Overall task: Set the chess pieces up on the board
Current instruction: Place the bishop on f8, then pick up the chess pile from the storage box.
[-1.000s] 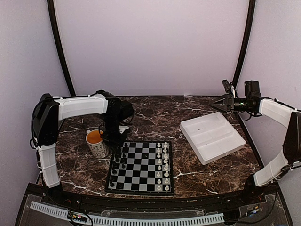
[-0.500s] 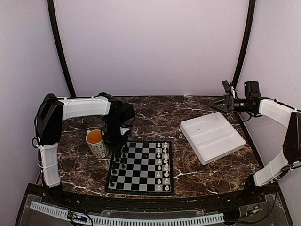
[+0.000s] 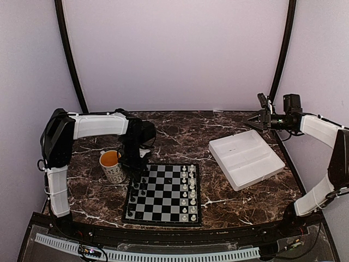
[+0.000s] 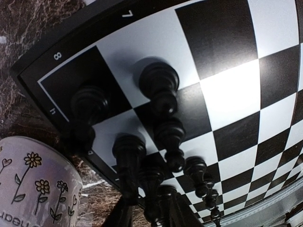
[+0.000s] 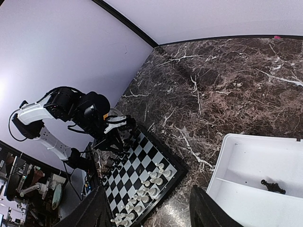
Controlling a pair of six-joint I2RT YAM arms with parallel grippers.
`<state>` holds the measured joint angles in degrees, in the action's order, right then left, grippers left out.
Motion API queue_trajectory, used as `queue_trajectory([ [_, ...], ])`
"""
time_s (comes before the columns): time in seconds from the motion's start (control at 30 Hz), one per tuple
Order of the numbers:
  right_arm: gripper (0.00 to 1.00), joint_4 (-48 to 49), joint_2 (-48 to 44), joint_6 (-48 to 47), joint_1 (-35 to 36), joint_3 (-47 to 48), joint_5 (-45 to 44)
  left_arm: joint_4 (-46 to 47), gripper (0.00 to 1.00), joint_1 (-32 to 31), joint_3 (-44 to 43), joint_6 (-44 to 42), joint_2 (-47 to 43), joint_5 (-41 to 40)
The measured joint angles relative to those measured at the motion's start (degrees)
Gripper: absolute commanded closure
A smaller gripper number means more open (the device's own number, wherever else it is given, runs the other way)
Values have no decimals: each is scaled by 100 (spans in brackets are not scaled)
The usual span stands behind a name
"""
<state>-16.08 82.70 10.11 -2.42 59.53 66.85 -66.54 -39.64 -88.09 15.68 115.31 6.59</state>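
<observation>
The board [image 3: 199, 194] lies at the table's near centre, and its far left corner fills the left wrist view [image 4: 227, 94]. Black chess pieces [image 3: 136, 191] stand along its left side, and several show close up [image 4: 158, 85]. White pieces [image 3: 188, 191] line its right side. My left gripper [image 3: 136, 164] is low over the board's far left corner, beside the mug [image 3: 113, 165]. Its fingers [image 4: 117, 215] are opening by a black piece [image 4: 154, 201] at the board's edge. My right gripper [image 3: 252, 121] is open and empty, held high past the tray's far edge.
The flowered mug [image 4: 33, 184] stands just off the board's left edge, close to my left gripper. The white tray [image 3: 245, 158] sits at the right, and one black piece [image 5: 273, 186] lies in it. The right wrist view also shows the board [image 5: 176, 166].
My left arm has shifted slightly right and down toward the board's far left corner. The right arm has not moved.
</observation>
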Motion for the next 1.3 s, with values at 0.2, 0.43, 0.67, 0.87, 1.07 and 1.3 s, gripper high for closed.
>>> queue_trajectory([
  [0.2,38,-433,31,-378,0,155,-153,-398,66,0,-387,0,-7,-160],
  [0.43,43,-2188,970,-2142,0,2133,-1268,-562,64,13,-1746,-227,-293,-417],
  [0.67,53,-3897,2758,-3901,42,4177,-2874,999,61,17,-2048,-625,-518,-221],
  [0.87,54,-4843,3858,-4848,131,4693,-4081,2291,52,15,-2179,-225,-422,-540],
  [1.07,55,-5598,4544,-5414,424,5521,-4927,2883,37,26,-2649,48,-365,-1178],
  [1.3,54,-6100,5268,-5552,763,6494,-5248,2758,32,164,-3547,170,81,-1355],
])
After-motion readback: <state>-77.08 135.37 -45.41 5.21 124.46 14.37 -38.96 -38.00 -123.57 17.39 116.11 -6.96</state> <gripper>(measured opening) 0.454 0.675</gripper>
